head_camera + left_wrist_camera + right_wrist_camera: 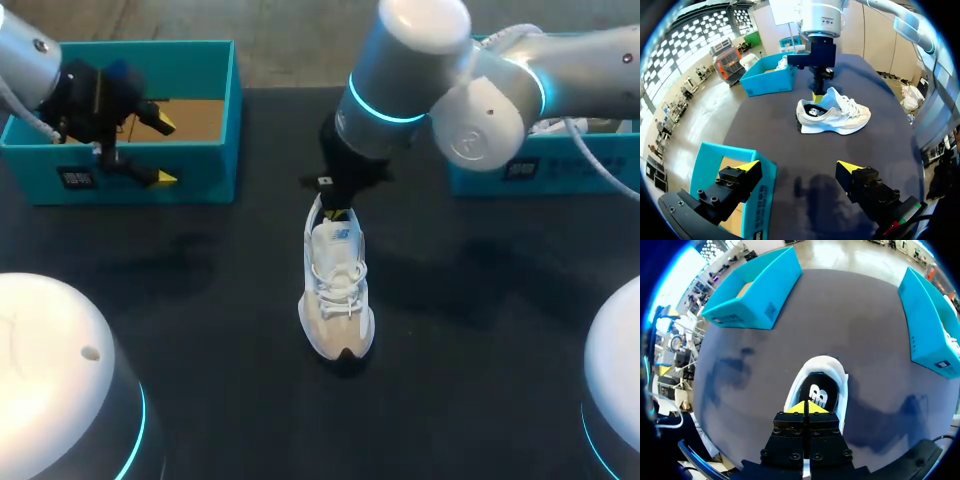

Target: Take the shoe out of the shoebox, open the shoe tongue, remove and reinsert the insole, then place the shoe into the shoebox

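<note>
A white laced shoe (338, 290) stands upright mid-table, toe toward the near edge, and also shows in the left wrist view (835, 114). My right gripper (336, 213) hangs over its heel end, shut, its yellow tips pressed together (806, 407) at the rim of the shoe's opening. Just ahead of the tips lies the black insole (817, 392). Whether the tips pinch anything I cannot tell. The teal shoebox (130, 170) sits at the back left. My left gripper (162, 150) hovers over its front wall, open and empty (799, 167).
A second teal box (520, 170) stands at the back right, behind my right arm, and shows again in the right wrist view (927, 325). Two white rounded arm bases (50, 370) (615, 380) fill the near corners. Dark tabletop surrounds the shoe.
</note>
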